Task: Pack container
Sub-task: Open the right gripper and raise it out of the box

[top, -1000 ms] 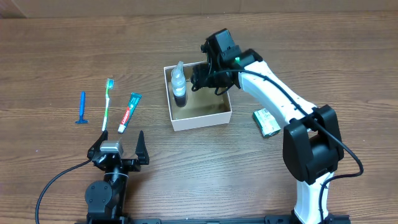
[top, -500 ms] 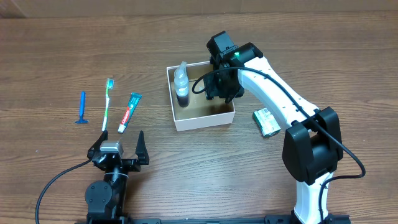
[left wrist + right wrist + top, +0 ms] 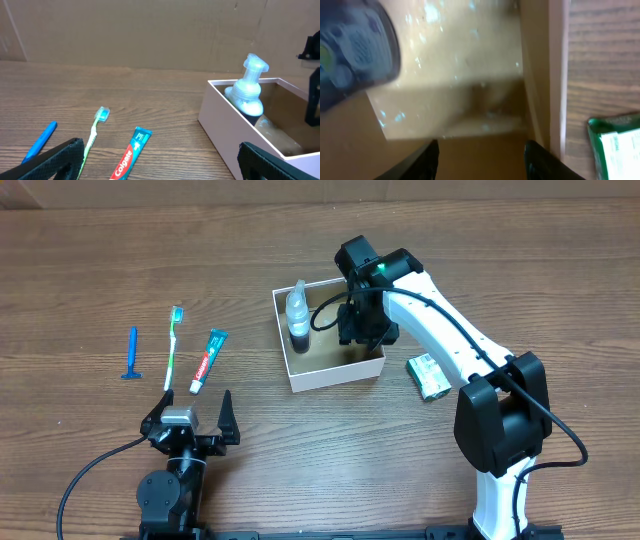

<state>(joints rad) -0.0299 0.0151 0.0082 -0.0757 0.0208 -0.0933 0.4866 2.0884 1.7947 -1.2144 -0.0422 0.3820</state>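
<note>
The container point(image 3: 335, 375), a shallow white-walled box with a brown floor, sits mid-table. A spray bottle point(image 3: 298, 315) with a dark lower half leans at its left wall. My right gripper point(image 3: 362, 328) is open and empty, reaching down inside the container's right half; the wrist view shows its fingers point(image 3: 480, 160) over the brown floor point(image 3: 465, 75), beside the right wall point(image 3: 555, 75) and the bottle point(image 3: 355, 50). My left gripper point(image 3: 190, 418) is open and empty near the front edge, left of the container point(image 3: 235, 135), with fingers point(image 3: 160, 170) spread wide.
A green toothbrush point(image 3: 172, 345), a toothpaste tube point(image 3: 209, 360) and a blue razor point(image 3: 131, 352) lie on the wood at the left. A green packet point(image 3: 430, 376) lies right of the container, and it also shows in the right wrist view point(image 3: 615, 145).
The container with the bottle has slid to the right and slightly toward the front. My right gripper moved with it, staying inside. The left arm has not moved.
</note>
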